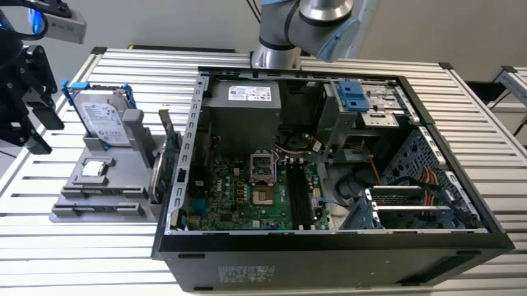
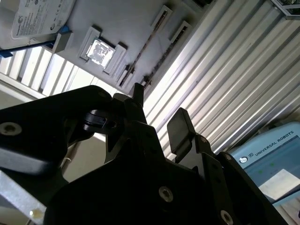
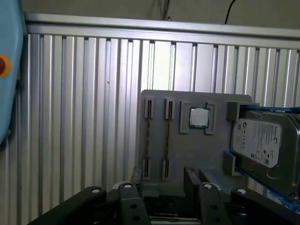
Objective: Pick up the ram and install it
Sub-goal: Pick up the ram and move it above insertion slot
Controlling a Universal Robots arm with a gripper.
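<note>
Two thin ram sticks stand edge-up in narrow slots of a grey holder [image 3: 187,154]. The ram [image 3: 167,138] shows as a fine speckled line in both wrist views, again at ram [image 2: 151,44]. My black gripper [image 3: 164,180] hangs open above the holder's near edge, apart from the sticks and with nothing between its fingers [image 2: 180,129]. In the exterior view the gripper [image 1: 41,131] is at the far left, raised beside the holder [image 1: 107,206]. The open computer case [image 1: 329,246] lies to the exterior view's right, its motherboard's long black slots [image 1: 297,197] facing up.
The holder also carries a silver hard drive [image 1: 105,123] in a blue-tabbed frame, a square processor chip [image 3: 199,117] and a large green card [image 1: 167,163] on edge next to the case wall. The ribbed metal table [image 3: 84,117] lies all around. The arm's base [image 1: 276,55] stands behind the case.
</note>
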